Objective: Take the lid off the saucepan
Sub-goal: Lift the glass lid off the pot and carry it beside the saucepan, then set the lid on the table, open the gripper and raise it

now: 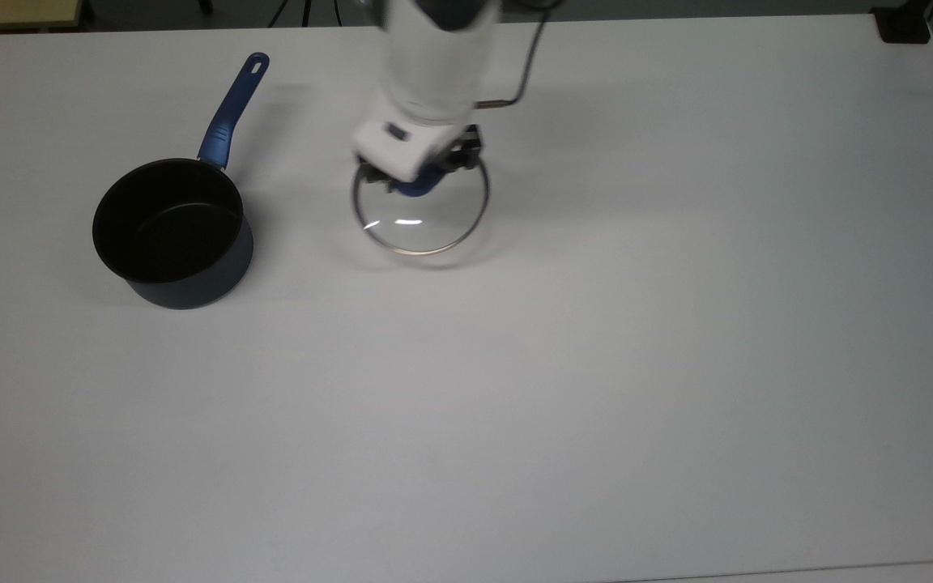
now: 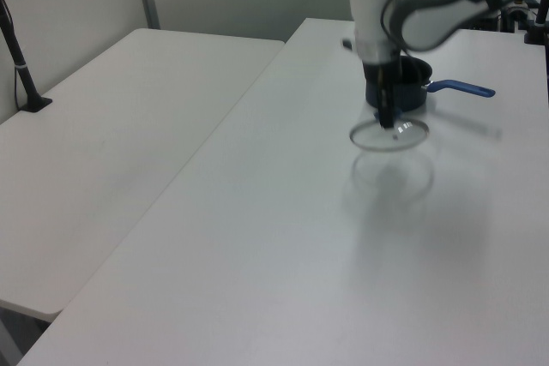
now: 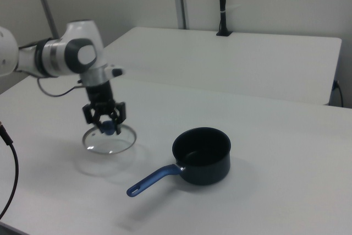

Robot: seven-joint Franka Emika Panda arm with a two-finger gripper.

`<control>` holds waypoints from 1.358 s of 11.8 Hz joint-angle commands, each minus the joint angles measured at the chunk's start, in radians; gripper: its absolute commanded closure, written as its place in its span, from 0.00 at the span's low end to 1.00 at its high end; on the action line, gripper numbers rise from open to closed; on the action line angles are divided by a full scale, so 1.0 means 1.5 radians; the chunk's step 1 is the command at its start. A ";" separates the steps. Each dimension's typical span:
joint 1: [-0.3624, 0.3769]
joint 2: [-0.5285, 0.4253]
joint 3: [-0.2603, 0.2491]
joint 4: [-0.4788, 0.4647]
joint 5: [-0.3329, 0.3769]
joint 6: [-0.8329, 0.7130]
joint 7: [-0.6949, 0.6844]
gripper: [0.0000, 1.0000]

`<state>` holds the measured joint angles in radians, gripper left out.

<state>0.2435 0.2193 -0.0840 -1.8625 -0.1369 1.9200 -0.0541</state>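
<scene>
Gripper (image 2: 388,123) w/ lid (image 2: 389,135) (airborne) by saucepan (image 2: 410,90).

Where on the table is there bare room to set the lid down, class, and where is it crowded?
The table is bare across the top view's right and bottom, past the lid held by the gripper. A narrower bare strip lies between lid and saucepan. The only crowded part is the top view's upper left, around the saucepan and its handle.
</scene>
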 commanded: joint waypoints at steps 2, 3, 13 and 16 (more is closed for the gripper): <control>0.066 -0.027 -0.004 -0.136 -0.055 0.126 0.118 0.56; 0.071 -0.009 -0.004 -0.138 -0.056 0.135 0.138 0.55; 0.031 -0.143 -0.004 0.016 0.063 -0.050 0.156 0.00; -0.051 -0.204 -0.001 0.043 0.091 -0.122 0.145 0.00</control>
<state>0.2435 -0.0216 -0.0898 -1.8149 -0.0346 1.8338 0.1735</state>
